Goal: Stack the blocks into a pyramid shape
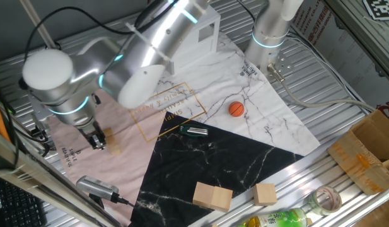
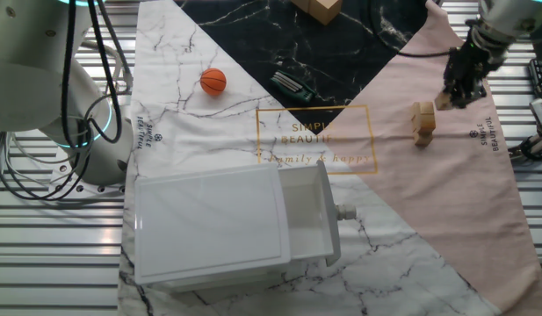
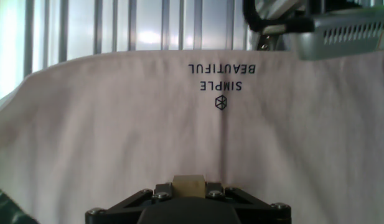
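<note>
So the blocks (image 2: 422, 122) are sitting as a small tan cluster on the pink part of the cloth (image 2: 446, 202), and from the other fixed view it looks like at least two levels are up already, though I can't count the cubes from here. One more cube (image 3: 190, 185) is pinched between the fingers of the gripper (image 2: 458, 95); the hand view shows it wedged right between the jaws, so they're clamped on it, not open. The gripper sits low over the pink cloth just beside the stack, apart from it as far as I can tell. My read is the step in hand is carrying this cube over and setting it onto the pile. To do that well I'd lift clear first so the fingers don't clip the cubes already placed, come in from straight above, line the cube's faces up square with the ones below, and centre it over the seam between two supporting cubes. Lower slowly, let it touch before opening, then open just enough and pull straight up. The cloth is soft, so any sideways nudge could topple the lot. Further out, the orange ball (image 2: 213, 82), the white drawer box (image 2: 218, 228) and the two bigger wooden blocks (image 1: 212, 196) at the table edge are well apart and shouldn't interfere.
</note>
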Controlling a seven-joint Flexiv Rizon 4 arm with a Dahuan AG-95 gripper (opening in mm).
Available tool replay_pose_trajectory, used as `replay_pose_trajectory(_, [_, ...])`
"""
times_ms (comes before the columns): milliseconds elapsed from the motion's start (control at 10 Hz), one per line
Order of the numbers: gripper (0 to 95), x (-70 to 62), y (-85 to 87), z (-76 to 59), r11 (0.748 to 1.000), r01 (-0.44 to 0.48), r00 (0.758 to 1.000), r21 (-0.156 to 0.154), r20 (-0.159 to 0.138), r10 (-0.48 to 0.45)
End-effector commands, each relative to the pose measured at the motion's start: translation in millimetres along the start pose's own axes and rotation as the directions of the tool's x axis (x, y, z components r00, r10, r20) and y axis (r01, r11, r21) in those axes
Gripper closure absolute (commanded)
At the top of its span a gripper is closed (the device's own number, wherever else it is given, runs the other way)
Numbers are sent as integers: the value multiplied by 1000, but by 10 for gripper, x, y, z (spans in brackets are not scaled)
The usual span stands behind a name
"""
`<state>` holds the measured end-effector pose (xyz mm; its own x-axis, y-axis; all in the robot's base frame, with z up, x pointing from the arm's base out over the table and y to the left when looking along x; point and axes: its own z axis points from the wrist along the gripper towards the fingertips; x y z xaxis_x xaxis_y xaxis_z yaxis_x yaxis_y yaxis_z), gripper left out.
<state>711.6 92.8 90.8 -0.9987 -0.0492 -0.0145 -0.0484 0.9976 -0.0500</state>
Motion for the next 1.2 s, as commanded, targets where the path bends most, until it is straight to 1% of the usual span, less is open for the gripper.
replay_pose_trajectory(100, [950,26,48,-15,1000,-8,1000,-1,-1,8])
replay_pose_trajectory(500, [950,28,51,-16,1000,-2,1000,-7,2,2])
replay_pose_trajectory(700, [950,28,51,-16,1000,25,1000,-13,-5,-25])
replay_pose_trajectory(800, [950,28,51,-16,999,53,998,-6,-16,-53])
replay_pose_trajectory(900, [950,28,51,-16,998,65,998,-6,-15,-65])
replay_pose_trajectory(1000, [950,28,51,-16,997,74,997,-10,-17,-74])
replay_pose_trajectory(1100, [950,28,51,-16,997,73,997,-33,-18,-74])
replay_pose_trajectory(1200, [950,28,51,-16,997,67,998,-42,-13,-68])
